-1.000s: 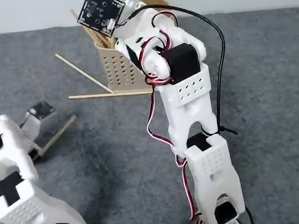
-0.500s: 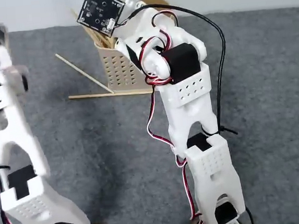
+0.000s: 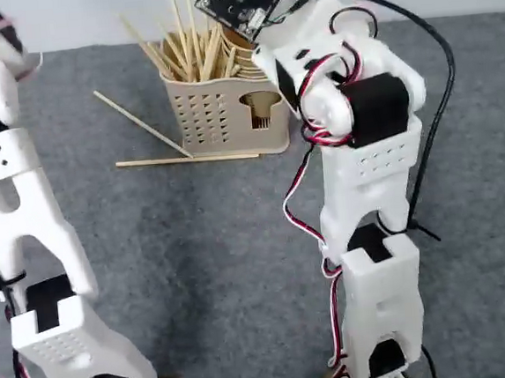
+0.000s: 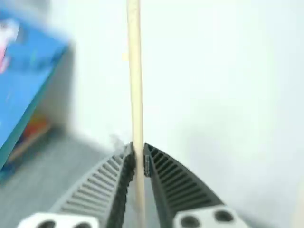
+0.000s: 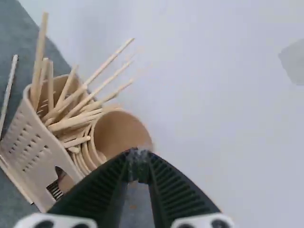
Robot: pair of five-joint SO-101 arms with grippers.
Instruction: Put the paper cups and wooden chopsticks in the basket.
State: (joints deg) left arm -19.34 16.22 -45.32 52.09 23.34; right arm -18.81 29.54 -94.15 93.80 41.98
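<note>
Left gripper (image 4: 137, 159) is clamped on a clamped chopstick (image 4: 135, 85). The left wrist view has the stick running straight out between the jaws and past the tips, with a white wall (image 4: 228, 71) and a blurred blue object (image 4: 23, 80) behind it. The high view gives me the layout. The left arm (image 3: 15, 201) is raised at the left side of the desk (image 3: 197, 264), its top end blurred at the frame corner, well apart from the basket (image 3: 220, 117). The right arm (image 3: 366, 170) stands to the right, its wrist end up over the basket's far right corner. The basket stands upright near the back of the desk with a chopstick bundle (image 3: 192, 48) fanning out of its left half. Two sticks are still on the desk: a level chopstick (image 3: 188, 159) just beside the basket's front wall, and a diagonal chopstick (image 3: 141, 124) slanting in from the left, its near end meeting the level one by the basket's left corner. The right wrist view fills in the contents: paper cups (image 5: 116, 135) nested together, lying on their side in the basket next to the bundle, mouths toward the camera. Right gripper (image 5: 137, 166) hangs above the cups, tips pressed together, nothing between them.
</note>
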